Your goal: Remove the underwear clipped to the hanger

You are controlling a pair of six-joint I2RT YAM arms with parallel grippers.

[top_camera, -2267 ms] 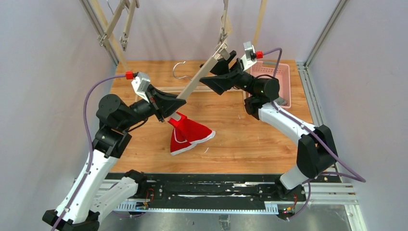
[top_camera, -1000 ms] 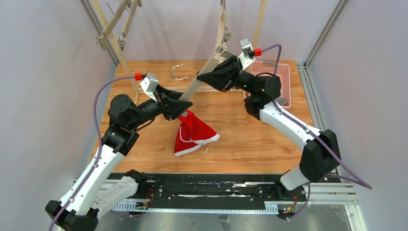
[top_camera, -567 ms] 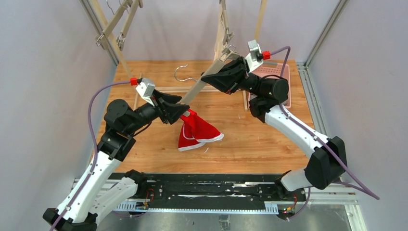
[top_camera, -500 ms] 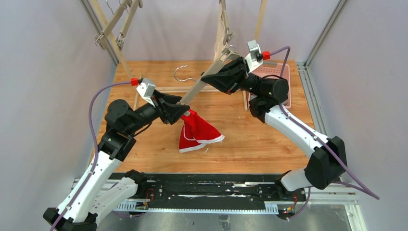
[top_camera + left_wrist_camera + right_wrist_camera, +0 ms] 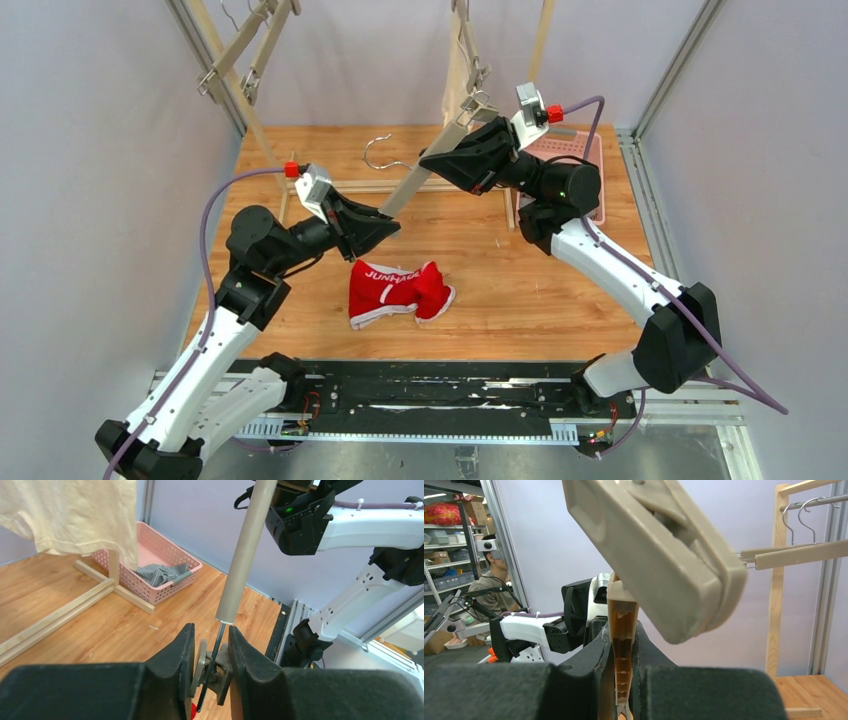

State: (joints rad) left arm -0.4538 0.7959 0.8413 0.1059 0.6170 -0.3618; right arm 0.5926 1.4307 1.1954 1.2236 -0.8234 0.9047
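The red underwear (image 5: 398, 292) with white trim lies loose on the table, below my left gripper (image 5: 392, 225). That gripper (image 5: 210, 635) is opening at the grey clip (image 5: 212, 667) at the low end of the hanger bar (image 5: 247, 555), easing off its plates. My right gripper (image 5: 432, 160) is shut on the upper part of the bar (image 5: 622, 650), beside the other clip (image 5: 659, 555). The cream underwear (image 5: 75, 515) hangs at the back. The grey striped underwear (image 5: 160, 574) lies in the pink basket (image 5: 150, 560).
A wooden rack stands at the back, with its base rails (image 5: 330, 185) on the table and more hangers (image 5: 794, 555) on its rod. The held hanger's metal hook (image 5: 375, 150) juts out to the back left. The pink basket (image 5: 585, 150) sits back right, behind my right arm.
The red underwear has come off the clip and dropped flat onto the table. My left gripper has started to open at the clip. The right arm has moved up and sideways a little, and its gripper has closed on the bar.
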